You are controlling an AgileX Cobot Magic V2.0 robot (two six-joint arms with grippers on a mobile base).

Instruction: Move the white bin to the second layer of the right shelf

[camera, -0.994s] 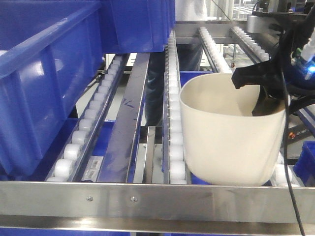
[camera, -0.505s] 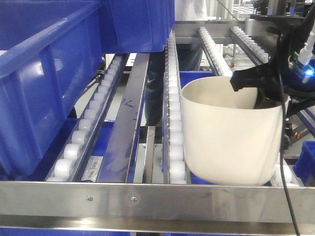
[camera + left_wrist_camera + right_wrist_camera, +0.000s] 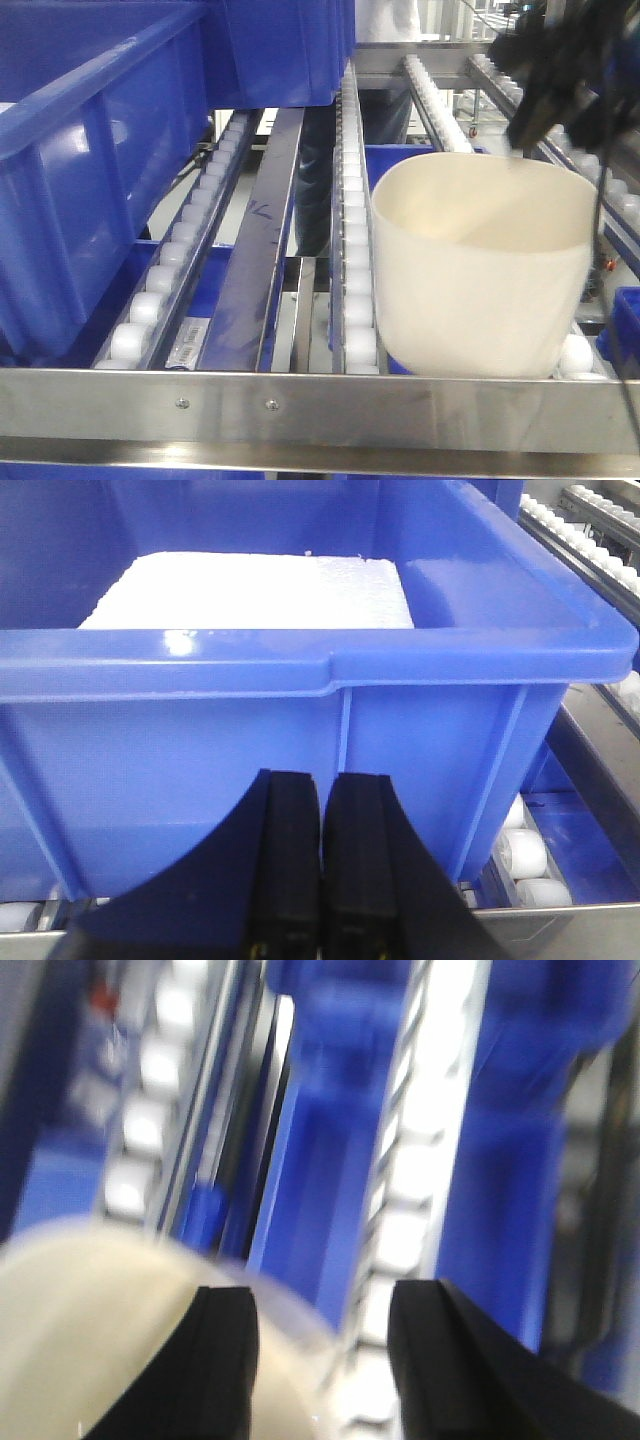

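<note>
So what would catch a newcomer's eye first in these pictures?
The white bin standing on the roller tracks just behind the shelf's front rail. Next, the big blue crate with a white block inside, facing the shut left gripper. The right gripper is open above the bin's rim.

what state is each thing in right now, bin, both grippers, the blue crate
white bin: upright on the roller tracks, empty, not gripped
right gripper: open, blurred, above the bin's rim
left gripper: shut, holding nothing, facing the blue crate
blue crate: upright on the rack, white material inside
</note>
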